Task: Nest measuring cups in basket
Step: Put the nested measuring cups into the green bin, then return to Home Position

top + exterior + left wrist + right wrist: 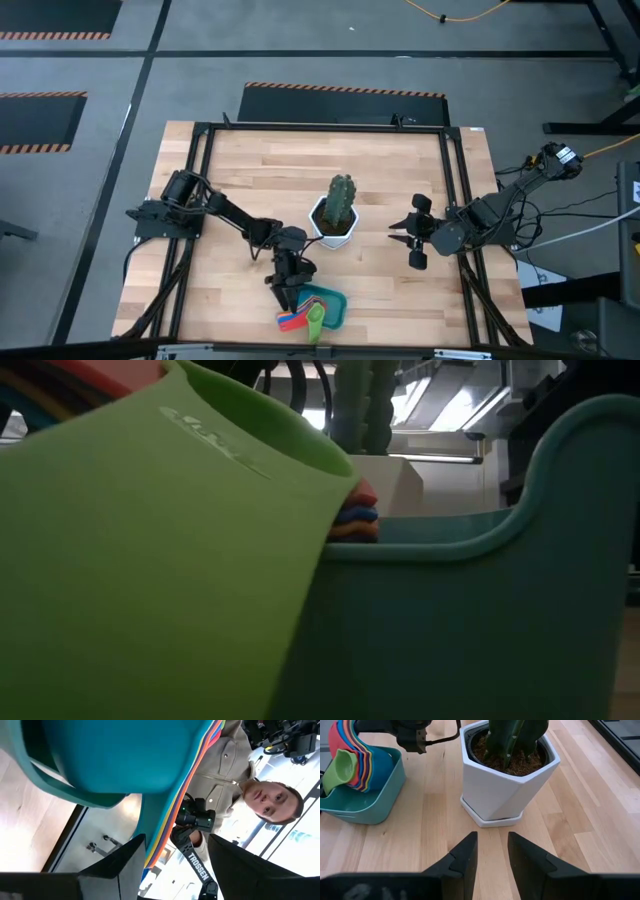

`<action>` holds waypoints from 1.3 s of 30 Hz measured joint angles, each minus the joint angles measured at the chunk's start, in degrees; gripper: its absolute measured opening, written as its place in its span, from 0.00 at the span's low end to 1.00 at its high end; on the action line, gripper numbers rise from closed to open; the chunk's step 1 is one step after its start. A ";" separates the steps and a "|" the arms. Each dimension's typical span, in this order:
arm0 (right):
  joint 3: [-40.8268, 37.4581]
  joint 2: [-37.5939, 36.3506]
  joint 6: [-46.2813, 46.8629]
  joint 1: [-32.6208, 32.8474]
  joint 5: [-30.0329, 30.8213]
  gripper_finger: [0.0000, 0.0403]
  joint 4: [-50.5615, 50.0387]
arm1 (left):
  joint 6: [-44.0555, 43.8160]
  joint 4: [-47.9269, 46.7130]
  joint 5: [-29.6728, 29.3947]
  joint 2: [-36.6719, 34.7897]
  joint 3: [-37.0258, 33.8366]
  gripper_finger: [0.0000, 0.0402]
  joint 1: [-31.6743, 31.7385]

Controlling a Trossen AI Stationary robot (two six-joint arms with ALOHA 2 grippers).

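— Well, counting from the near edge: how many of each?

— One teal basket (pixel 375 805) at the front of the counter (pixel 260 170). Inside it, one nested stack of measuring cups (pixel 351 742), tipped on edge. One green cup (pixel 340 767) in front; blue, yellow, orange and red rims layered behind. Exact number of cups: cannot tell.

— And the left pincer (pixel 287 292)?

— Just over the stack's far side, spread wide, pinching nothing. Coloured rims right beside one of the fingers (pixel 120 870); touching or not, cannot tell.

— Farther back?

— One white pot with a cactus (pixel 500 785), mid-counter, apart from the basket. Right pincer (pixel 492 852) to that pot's right, spread a little, empty, pointed at the pot. Off the counter's near edge, one person (pixel 225 765) in a pale jacket.
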 joint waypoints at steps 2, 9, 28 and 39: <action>0.00 0.00 0.00 0.00 0.00 0.28 -0.01 | 0.01 0.01 0.00 0.00 0.00 0.52 0.01; 0.00 0.00 0.00 0.01 0.00 0.28 -0.01 | 0.04 0.01 -0.04 0.00 0.00 0.52 -0.52; 0.00 0.00 0.17 -0.01 -0.02 0.28 -0.02 | 3.64 0.00 -0.48 0.00 0.00 0.52 -1.18; -0.02 0.00 0.25 0.01 -0.47 0.28 0.01 | 7.64 -0.28 -7.76 -8.04 -3.51 0.52 -2.52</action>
